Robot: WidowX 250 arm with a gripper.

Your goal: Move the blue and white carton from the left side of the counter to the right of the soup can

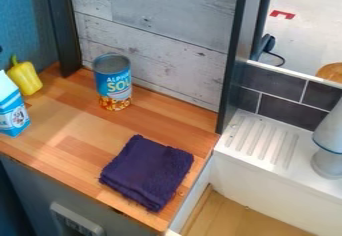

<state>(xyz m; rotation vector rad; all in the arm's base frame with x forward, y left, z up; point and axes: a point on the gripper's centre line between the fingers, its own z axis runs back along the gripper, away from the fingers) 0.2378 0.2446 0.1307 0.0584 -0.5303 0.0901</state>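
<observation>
folded purple cloth [147, 172], can [113, 82], yellow pepper [25, 77] beside carton [12, 111], wooden counter [70, 152]

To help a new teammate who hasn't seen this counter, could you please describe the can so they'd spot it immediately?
Find the wooden counter, then the whitewashed plank panel behind it. The can stands upright before that panel, blue above and orange-patterned near its base. Unlike the blue-and-white carton at the view's left edge, it is cylindrical.

At the left edge, toward the far side, you see a small dark sliver [1, 50], too little to identify.
</observation>
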